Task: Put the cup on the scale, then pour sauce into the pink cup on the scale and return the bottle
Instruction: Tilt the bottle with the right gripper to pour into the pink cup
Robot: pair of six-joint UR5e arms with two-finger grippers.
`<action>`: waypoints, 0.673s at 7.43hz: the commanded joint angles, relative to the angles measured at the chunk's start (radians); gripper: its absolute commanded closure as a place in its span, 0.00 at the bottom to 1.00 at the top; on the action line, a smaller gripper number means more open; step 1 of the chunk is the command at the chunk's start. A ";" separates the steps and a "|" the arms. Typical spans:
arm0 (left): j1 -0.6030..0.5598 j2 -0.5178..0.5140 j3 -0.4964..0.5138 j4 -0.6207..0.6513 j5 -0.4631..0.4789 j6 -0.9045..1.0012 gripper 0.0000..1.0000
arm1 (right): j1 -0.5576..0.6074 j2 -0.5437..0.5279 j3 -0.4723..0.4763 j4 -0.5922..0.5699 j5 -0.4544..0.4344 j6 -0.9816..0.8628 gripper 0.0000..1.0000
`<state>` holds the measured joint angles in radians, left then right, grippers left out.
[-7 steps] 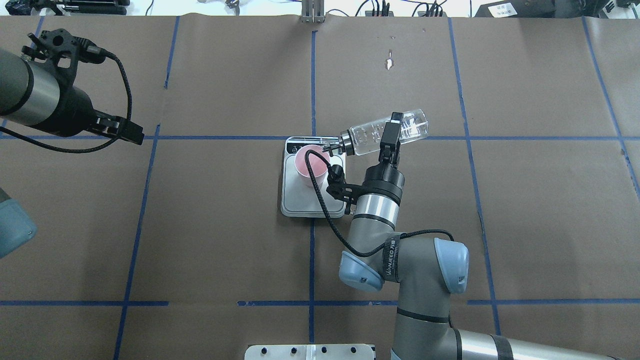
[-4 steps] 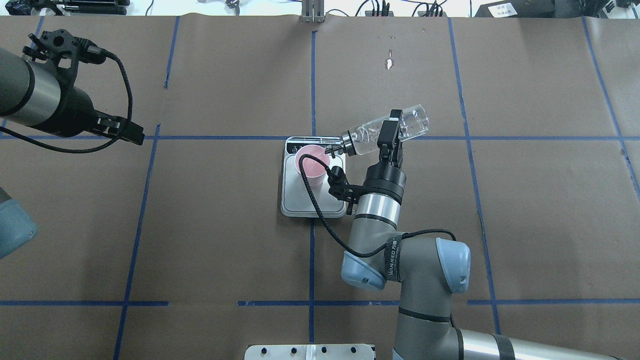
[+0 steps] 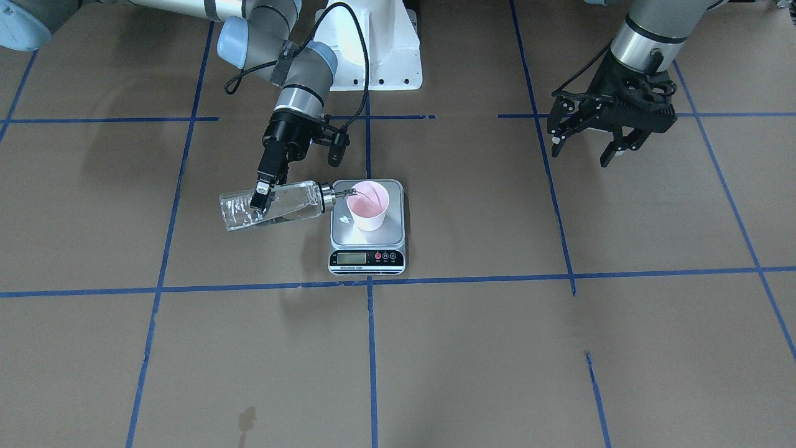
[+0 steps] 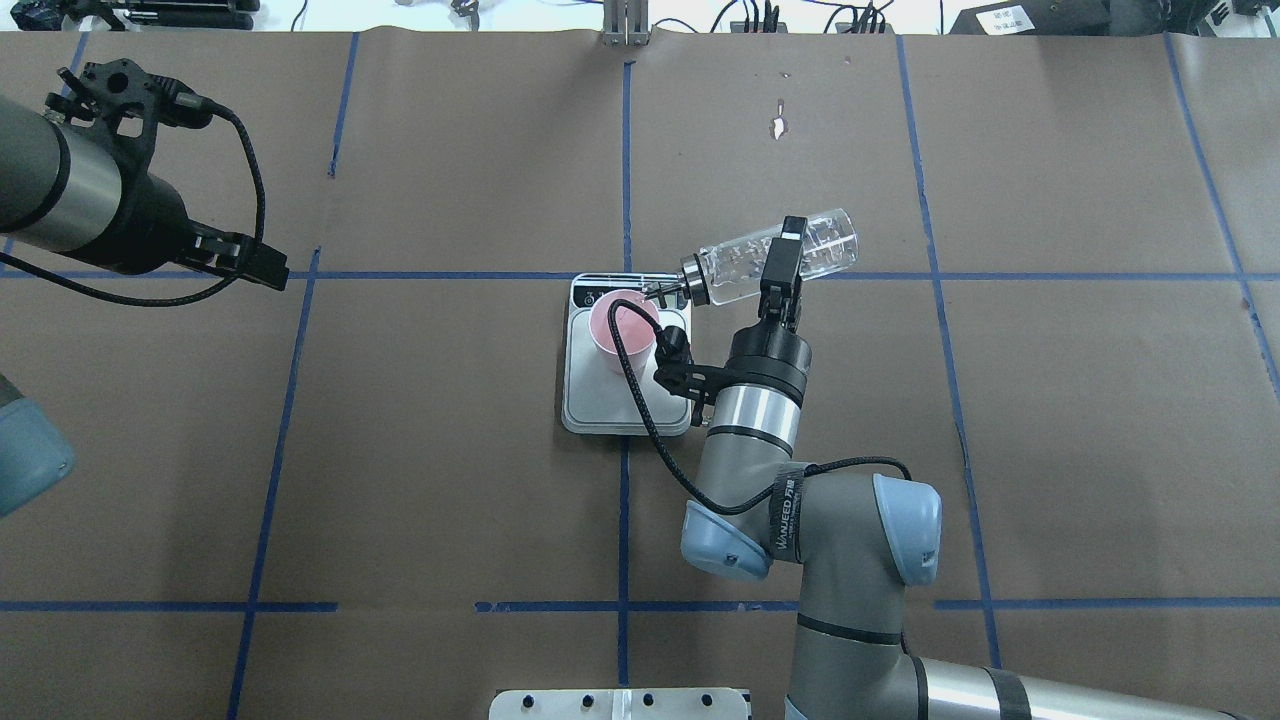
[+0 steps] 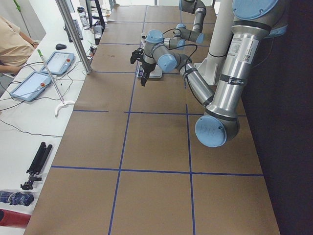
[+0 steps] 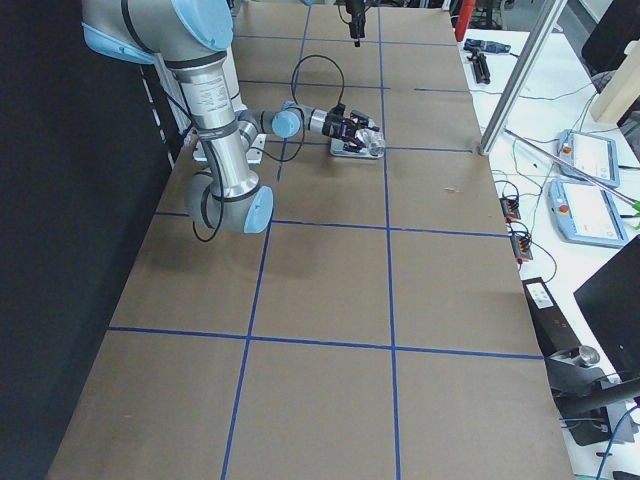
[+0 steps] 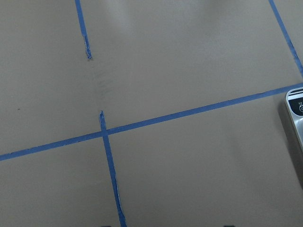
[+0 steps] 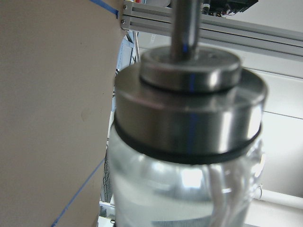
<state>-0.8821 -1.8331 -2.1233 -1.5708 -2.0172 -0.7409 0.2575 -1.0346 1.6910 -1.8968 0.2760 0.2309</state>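
Bottle cap end sits slightly higher in the overhead view than half a second ago; the right jaws clamp the glass.

Front view: the bottle lies nearly level in the air beside the scale, gripped mid-body by the right jaws. Its spout tip is over the rim of the cup, which stands upright on the platform. The left jaws hang wide open above the tabletop, well apart from the scale. Overhead: the bottle slopes, base away from the scale, spout toward the cup. Left side view: the near arm's jaws hover over the tabletop. Right side view: the near arm reaches to the scale; finer detail is too small to tell. Left wrist: tabletop, blue tape and a corner of the scale at the right edge. Right wrist: the bottle's steel cap fills the picture, blurred.
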 commanded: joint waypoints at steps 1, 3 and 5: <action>0.000 0.000 0.002 0.000 0.000 0.000 0.16 | -0.001 -0.001 -0.001 0.016 0.008 0.106 1.00; 0.000 0.000 0.002 0.000 0.000 0.000 0.16 | -0.001 -0.002 -0.002 0.163 0.067 0.163 1.00; 0.000 0.000 0.002 0.000 0.000 0.000 0.16 | -0.003 -0.016 -0.004 0.211 0.114 0.296 1.00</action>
<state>-0.8820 -1.8331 -2.1215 -1.5708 -2.0172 -0.7409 0.2557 -1.0411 1.6882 -1.7177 0.3628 0.4394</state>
